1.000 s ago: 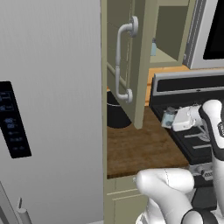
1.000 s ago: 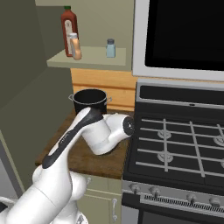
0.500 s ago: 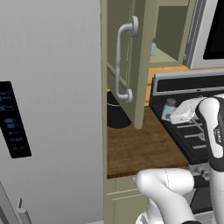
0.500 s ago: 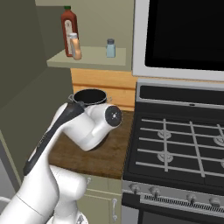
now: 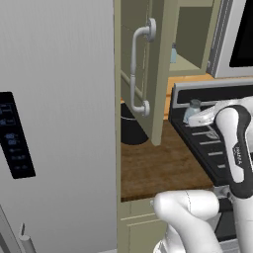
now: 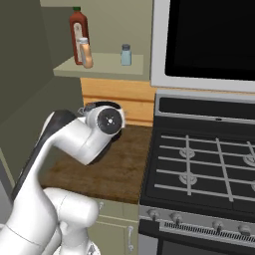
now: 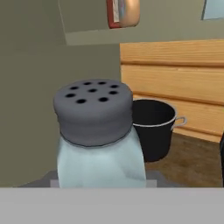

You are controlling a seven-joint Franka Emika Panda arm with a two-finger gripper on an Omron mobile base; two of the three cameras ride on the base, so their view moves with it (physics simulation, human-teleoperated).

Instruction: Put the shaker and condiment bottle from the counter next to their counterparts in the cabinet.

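Observation:
The shaker point(image 7: 97, 140), a pale blue-grey jar with a holed grey cap, sits upright close in front of the hand camera. In the left base view my gripper point(image 5: 196, 116) is shut on the shaker point(image 5: 192, 109), holding it above the seam between counter point(image 5: 153, 165) and stove. Up on the open cabinet's shelf point(image 6: 107, 67) stands the counterpart shaker point(image 6: 126, 54). At the shelf's left, the tan-orange condiment bottle point(image 6: 85, 52) stands against a tall red bottle point(image 6: 77, 32). The cabinet door point(image 5: 157, 74) hangs open with its curved handle point(image 5: 138, 69).
A black pot point(image 5: 130, 126) stands at the back of the counter under the cabinet. The black stove point(image 6: 204, 159) lies to the right with a microwave point(image 6: 209, 37) above it. The grey fridge point(image 5: 54, 113) walls off the left.
My hand has risen with the shaker and shifted left toward the cabinet. The wrist has swung up in front of the pot.

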